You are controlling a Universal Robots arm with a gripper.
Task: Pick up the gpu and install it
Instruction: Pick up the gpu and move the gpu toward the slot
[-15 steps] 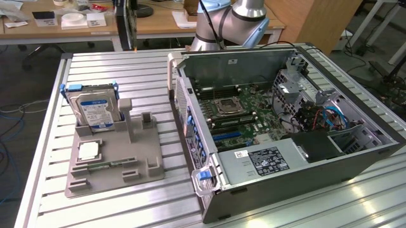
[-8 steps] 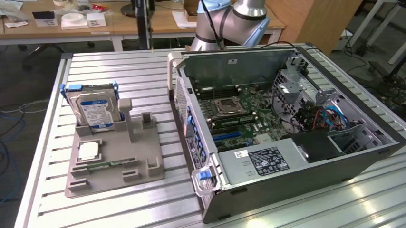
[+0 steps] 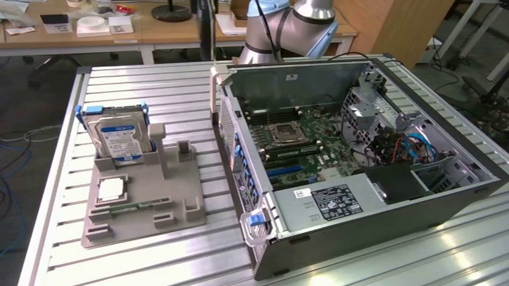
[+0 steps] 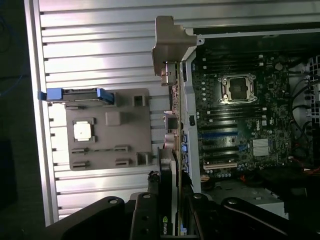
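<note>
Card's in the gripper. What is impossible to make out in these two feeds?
1. Wrist view: thin dark graphics card with silvery bracket is edge-on; faces and connector edge unreadable.
2. Wrist view: black gripper covers the card's held end.
3. Wrist view: card's height above the green motherboard cannot be judged.
4. Exterior view: silver-blue robot arm cut off by the top edge.

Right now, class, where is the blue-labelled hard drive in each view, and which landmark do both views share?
Exterior view: the hard drive stands upright at the far end of the grey tray, to the exterior view's left of the computer case.
Wrist view: the hard drive is seen edge-on from above, between blue rails, at one end of the same tray.
Shared landmark: the CPU socket on the motherboard.
</note>
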